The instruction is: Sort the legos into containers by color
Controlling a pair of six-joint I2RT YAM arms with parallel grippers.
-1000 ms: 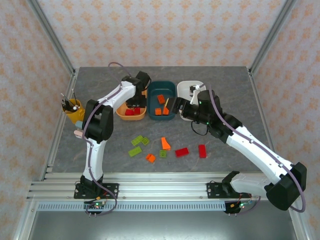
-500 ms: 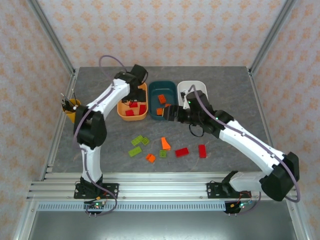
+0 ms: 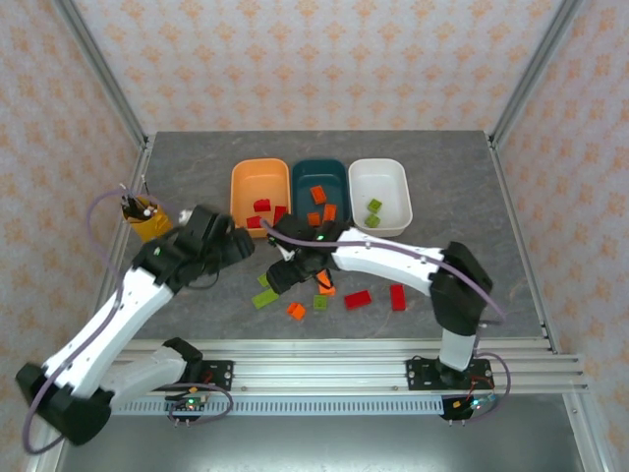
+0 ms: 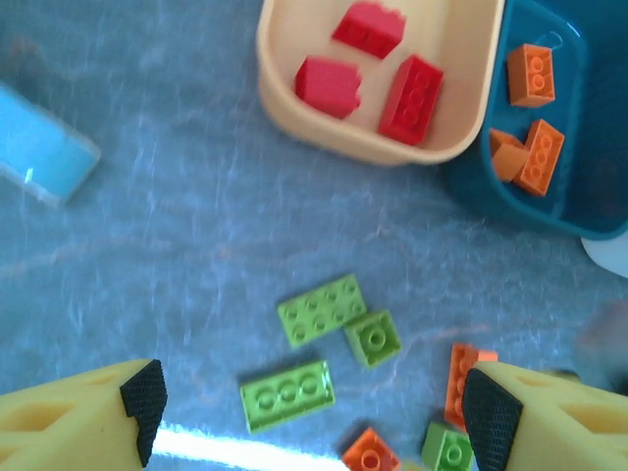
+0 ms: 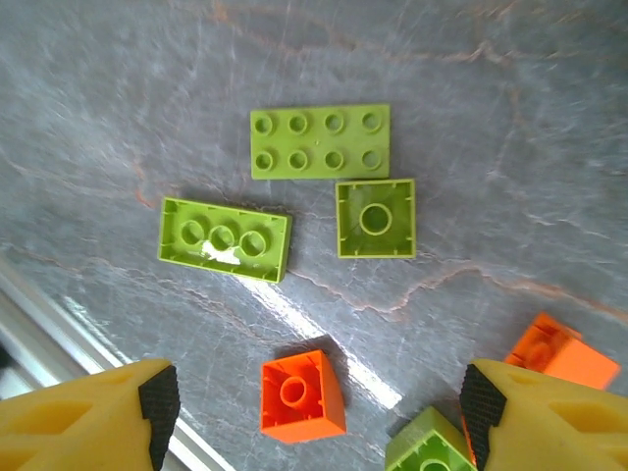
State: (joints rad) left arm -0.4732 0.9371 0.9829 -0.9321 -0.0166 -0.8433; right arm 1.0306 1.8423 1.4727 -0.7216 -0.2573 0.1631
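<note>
Loose legos lie on the grey table: green [image 3: 263, 298], orange [image 3: 296, 311] and red [image 3: 358, 299] ones. The orange container [image 3: 239, 187] holds red legos [image 4: 410, 94]. Orange ones [image 3: 317, 195] lie in the teal container [image 3: 299, 182], green ones [image 3: 373, 206] in the white container [image 3: 393, 182]. My left gripper [image 3: 244, 246] hovers open just in front of the orange container; its wrist view has four green legos [image 4: 322, 309] ahead of the empty left gripper [image 4: 314, 407]. My right gripper [image 5: 319, 407] hangs open over the loose pile, an orange lego [image 5: 302, 394] lying between its fingers, untouched.
A yellow pen cup [image 3: 142, 218] stands at the far left. A pale blue block [image 4: 39, 142] lies left of the orange container. Two red legos [image 3: 397, 296] lie right of the pile. The metal rail [image 3: 314, 354] runs along the near edge.
My left arm pulled back out of the orange container toward the near left, and its jaws opened. My right arm swung from the teal container leftward and down over the loose pile.
</note>
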